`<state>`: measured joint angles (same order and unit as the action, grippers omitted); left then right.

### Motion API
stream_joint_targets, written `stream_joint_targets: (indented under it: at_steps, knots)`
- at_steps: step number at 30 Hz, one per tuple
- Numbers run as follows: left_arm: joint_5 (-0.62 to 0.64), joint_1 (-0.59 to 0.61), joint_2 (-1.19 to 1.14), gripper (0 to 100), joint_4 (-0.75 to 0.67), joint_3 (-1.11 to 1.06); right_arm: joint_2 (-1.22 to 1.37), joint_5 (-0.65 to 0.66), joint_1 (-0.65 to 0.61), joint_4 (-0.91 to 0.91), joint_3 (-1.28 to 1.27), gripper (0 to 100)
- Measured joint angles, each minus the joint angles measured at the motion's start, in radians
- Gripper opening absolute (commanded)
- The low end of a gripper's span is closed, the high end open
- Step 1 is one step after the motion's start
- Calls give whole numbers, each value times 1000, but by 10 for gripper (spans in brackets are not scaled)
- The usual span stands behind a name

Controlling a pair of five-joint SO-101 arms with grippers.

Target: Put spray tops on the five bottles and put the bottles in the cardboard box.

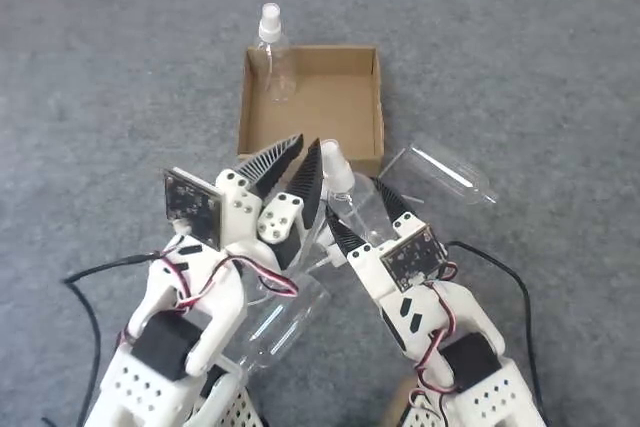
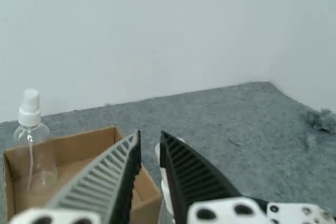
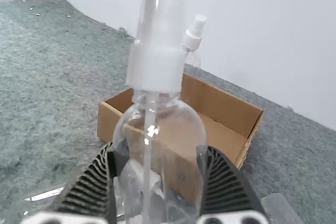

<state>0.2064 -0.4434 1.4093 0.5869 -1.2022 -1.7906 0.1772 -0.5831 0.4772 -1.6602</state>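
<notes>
An upright clear bottle with a white spray top stands between the fingers of my right gripper, which is shut on its body just in front of the cardboard box. My left gripper hangs beside that spray top, slightly open and holding nothing. A second capped bottle stands in the box's far left corner. A bare clear bottle lies right of the box.
Another clear bottle lies on the grey carpet under the left arm. Black cables trail from both arms' wrists. A pale wall rises behind the box.
</notes>
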Motion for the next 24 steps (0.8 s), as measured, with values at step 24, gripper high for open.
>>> stream_joint_targets:
  at_steps: [24]
  knots:
    - [-71,-5,0,55,74,21,2,2,77,0,0,7]
